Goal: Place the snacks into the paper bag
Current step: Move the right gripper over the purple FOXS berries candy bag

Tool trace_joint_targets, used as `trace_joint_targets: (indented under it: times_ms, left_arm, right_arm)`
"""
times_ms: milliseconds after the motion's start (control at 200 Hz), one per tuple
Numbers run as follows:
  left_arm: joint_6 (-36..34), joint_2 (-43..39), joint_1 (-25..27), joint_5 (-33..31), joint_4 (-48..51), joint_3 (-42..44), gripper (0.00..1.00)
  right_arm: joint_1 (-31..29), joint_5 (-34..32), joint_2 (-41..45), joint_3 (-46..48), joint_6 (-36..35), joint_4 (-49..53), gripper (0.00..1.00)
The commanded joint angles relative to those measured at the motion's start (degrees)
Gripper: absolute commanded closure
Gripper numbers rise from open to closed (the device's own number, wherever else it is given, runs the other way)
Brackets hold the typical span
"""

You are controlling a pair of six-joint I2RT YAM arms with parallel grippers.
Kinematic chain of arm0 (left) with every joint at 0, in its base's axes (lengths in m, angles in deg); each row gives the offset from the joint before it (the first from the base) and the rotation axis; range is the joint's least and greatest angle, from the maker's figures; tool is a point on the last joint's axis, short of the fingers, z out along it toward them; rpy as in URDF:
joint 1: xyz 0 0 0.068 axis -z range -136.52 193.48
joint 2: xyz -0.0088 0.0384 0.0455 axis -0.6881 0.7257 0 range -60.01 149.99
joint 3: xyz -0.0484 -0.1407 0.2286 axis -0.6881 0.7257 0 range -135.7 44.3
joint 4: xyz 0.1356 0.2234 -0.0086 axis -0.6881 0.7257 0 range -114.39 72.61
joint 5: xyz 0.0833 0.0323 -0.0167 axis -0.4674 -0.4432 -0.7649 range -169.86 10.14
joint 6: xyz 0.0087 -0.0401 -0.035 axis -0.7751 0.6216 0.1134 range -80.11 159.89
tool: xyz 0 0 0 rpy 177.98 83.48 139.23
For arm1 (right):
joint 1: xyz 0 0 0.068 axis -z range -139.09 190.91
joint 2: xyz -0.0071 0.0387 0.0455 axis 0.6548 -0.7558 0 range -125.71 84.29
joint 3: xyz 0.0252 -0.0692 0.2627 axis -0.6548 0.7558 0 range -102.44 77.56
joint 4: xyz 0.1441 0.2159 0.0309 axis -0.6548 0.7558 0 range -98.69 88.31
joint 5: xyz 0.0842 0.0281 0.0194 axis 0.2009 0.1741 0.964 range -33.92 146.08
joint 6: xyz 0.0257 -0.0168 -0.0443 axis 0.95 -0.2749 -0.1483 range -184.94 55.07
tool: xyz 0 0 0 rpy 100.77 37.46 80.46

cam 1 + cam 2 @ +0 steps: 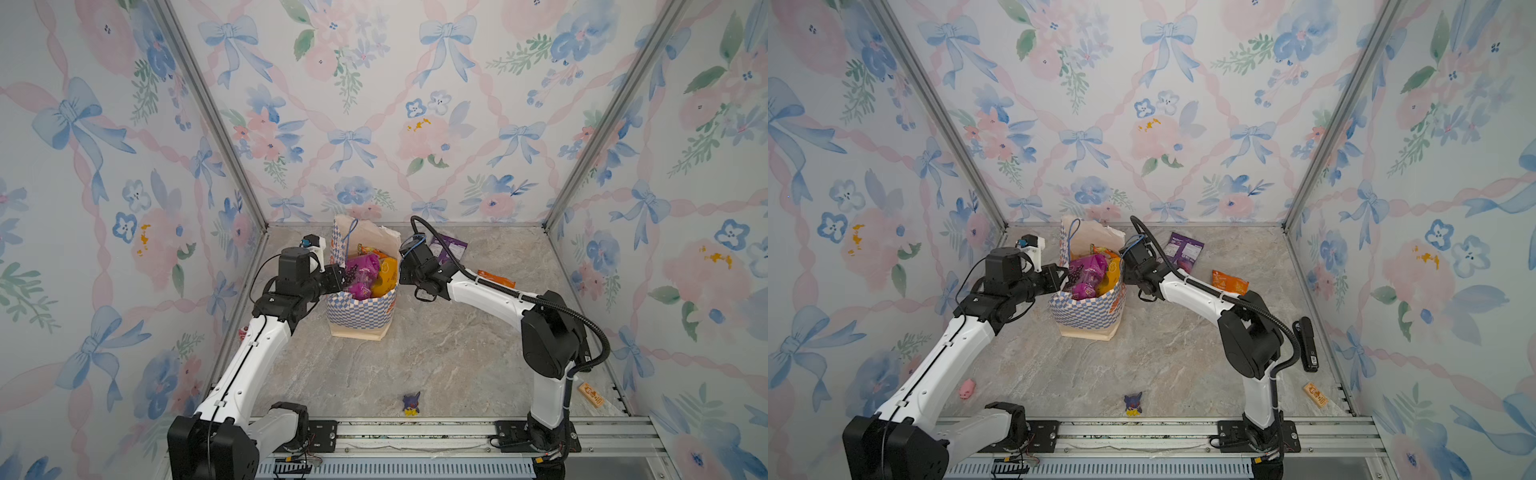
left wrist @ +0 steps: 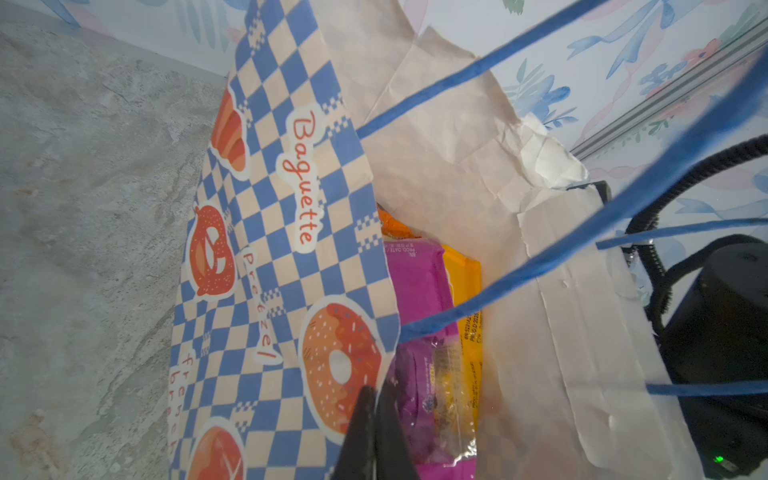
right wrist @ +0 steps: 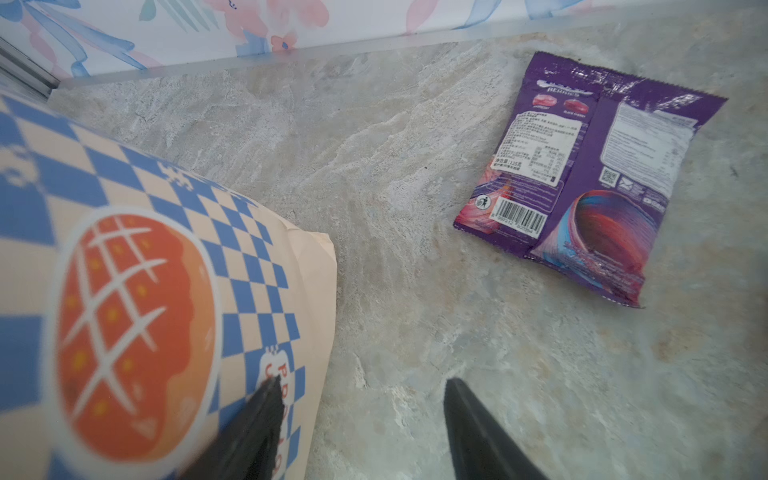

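Paper bag (image 1: 360, 318) holds snacks (image 1: 362, 270) (magenta, yellow).

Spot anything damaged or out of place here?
The paper bag looks torn and crumpled along its back rim, near the right corner. Nothing looks spilled.

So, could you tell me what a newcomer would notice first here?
The blue-and-white checkered paper bag, stuffed with magenta and yellow snack packets, stands left of centre, its rim pinched by the left gripper. A purple plastic packet and an orange plastic packet lie to its right.
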Motion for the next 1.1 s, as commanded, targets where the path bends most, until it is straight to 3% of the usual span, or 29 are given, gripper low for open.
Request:
trace_joint_targets:
  times_ms: [0, 335, 645, 1000, 1095]
  left_arm:
    - [-0.1, -2.2, -0.7, 2.0, 0.0, 1.3, 1.00]
    - [0.0, -3.6, -3.2, 3.0, 0.0, 2.5, 1.00]
    - [-0.4, -2.6, -3.6, 3.4, 0.0, 2.6, 1.00]
    - [-0.4, -2.7, -4.0, 3.8, 0.0, 2.4, 1.00]
    - [-0.4, -2.7, -4.1, 3.5, 0.0, 2.6, 1.00]
  right_arm:
    - [-1.8, 0.1, -1.0, -2.6, -1.3, 2.1, 0.35]
    - [-0.3, -0.3, 3.4, -0.1, -2.9, 4.7, 0.33]
    - [5.4, 3.9, 8.3, 4.4, -3.4, 7.3, 0.32]
    - [5.9, 2.7, 11.4, 9.5, -3.1, 8.3, 0.32]
    - [5.8, 5.3, 12.1, 10.6, -2.5, 6.9, 0.32]
